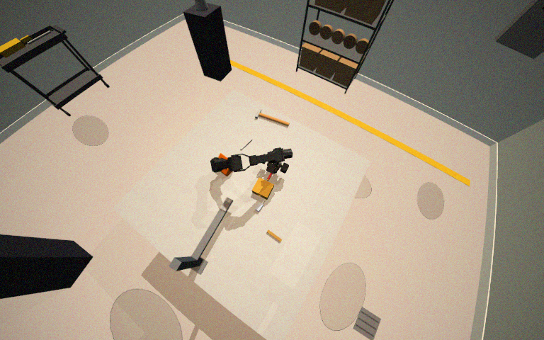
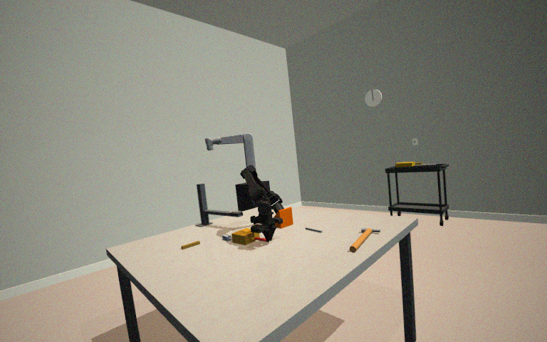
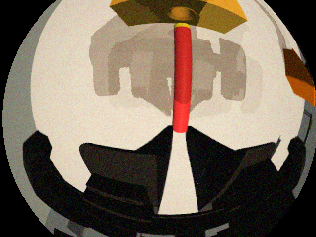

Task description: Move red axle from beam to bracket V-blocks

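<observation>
The hand (image 1: 272,172) (image 2: 269,239) (image 3: 178,130) is pinching the near end of the red axle (image 1: 269,176) (image 2: 261,239) (image 3: 182,74). The rest of the stick points away from the hand, toward the yellow block (image 1: 262,187) (image 2: 242,236) (image 3: 217,15), which I take to be the beam. I think the hand holds just the end so it can pull straight back and leave the block where it sits. The fingers are on both sides of the stick, which should stop it wobbling (a crooked pull could drag the block along too).

The view from the hand shows best what is going on: a round hole in the block, and the stick's yellow far tip right by it. The tip looks out, or very nearly out, but I can't tell if it is all free. From above, only a bit of red peeks out between hand and block, and no hole shows. The side view shows how low the hand is, close to the table (image 2: 226,273), which the top view hides. I can't tell which thing is the bracket, so pulling back a little more seems wise before any lift or turn
</observation>
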You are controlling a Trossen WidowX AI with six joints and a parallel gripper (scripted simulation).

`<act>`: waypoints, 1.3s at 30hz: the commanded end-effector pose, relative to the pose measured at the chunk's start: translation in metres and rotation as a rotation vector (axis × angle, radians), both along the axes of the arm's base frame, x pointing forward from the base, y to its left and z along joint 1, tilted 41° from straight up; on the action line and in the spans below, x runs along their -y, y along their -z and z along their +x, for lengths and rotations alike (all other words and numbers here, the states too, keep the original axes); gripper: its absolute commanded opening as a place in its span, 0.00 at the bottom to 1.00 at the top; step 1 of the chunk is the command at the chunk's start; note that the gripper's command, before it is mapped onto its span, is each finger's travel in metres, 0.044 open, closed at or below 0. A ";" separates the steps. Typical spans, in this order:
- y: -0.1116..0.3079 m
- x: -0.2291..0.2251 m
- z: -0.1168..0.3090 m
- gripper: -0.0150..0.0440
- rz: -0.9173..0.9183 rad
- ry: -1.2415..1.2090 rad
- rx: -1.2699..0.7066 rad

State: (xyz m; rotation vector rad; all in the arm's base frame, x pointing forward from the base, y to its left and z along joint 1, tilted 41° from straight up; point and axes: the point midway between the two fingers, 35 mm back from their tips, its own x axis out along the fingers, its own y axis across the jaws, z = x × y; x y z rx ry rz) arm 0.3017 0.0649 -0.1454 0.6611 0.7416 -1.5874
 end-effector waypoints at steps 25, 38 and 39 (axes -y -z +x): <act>0.004 0.001 0.000 0.88 0.003 0.008 0.004; -0.017 -0.016 0.004 1.00 0.004 0.006 0.004; -0.018 -0.017 0.004 1.00 0.004 0.006 0.004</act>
